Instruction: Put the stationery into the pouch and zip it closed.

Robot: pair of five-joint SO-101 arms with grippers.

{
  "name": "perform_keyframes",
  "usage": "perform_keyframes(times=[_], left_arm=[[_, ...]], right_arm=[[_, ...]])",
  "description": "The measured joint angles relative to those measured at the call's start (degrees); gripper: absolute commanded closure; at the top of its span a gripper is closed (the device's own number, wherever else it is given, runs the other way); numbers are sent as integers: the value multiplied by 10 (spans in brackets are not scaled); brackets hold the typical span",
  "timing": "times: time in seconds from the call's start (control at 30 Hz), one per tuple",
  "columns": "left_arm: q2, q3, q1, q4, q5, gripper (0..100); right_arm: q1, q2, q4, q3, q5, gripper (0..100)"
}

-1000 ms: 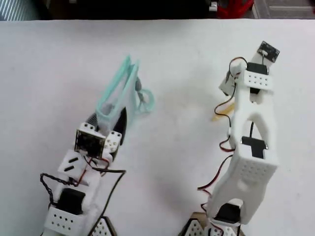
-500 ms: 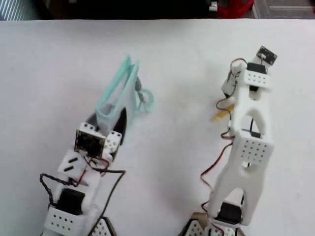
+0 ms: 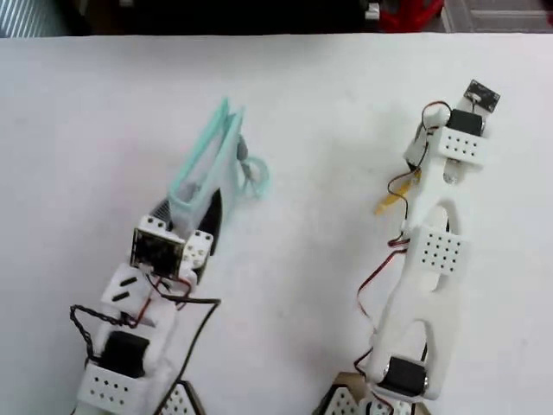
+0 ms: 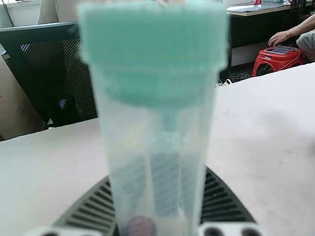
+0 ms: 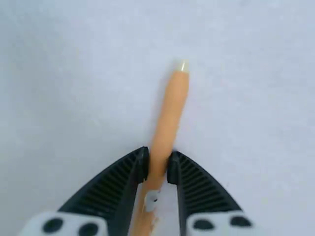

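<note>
A translucent pouch (image 3: 210,164) with a teal zipper rim stands upright on the white table (image 3: 104,104), a teal loop beside it. My left gripper (image 3: 197,226) is shut on the pouch's near end. In the left wrist view the pouch (image 4: 156,113) rises between the dark fingers (image 4: 224,204), and stationery shows dimly through its wall. My right gripper (image 5: 157,164) is shut on an orange pen (image 5: 172,105), whose tip points away over the table. From above, the pen (image 3: 389,201) sticks out leftwards under the right arm (image 3: 432,251), well to the right of the pouch.
Bare white table lies between the pouch and the right arm. Red and black cables hang along the right arm (image 3: 380,268). The table's far edge (image 3: 276,35) meets a dark background, with a red object (image 3: 406,13) behind it.
The right arm has swung to the right and away from the pouch, carrying the pen slightly with it. The left arm and the pouch have stayed still.
</note>
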Motion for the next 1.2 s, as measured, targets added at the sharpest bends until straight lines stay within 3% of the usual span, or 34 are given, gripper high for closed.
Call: perform_keyframes(times=[0.4,0.8,1.2], left_arm=[[0,0,0,0,0,872],[0,0,0,0,0,872],[0,0,0,0,0,872]], right_arm=[[0,66,55,-135,11,980],[-1,70,61,-145,12,980],[-19,63,72,-145,88,981]])
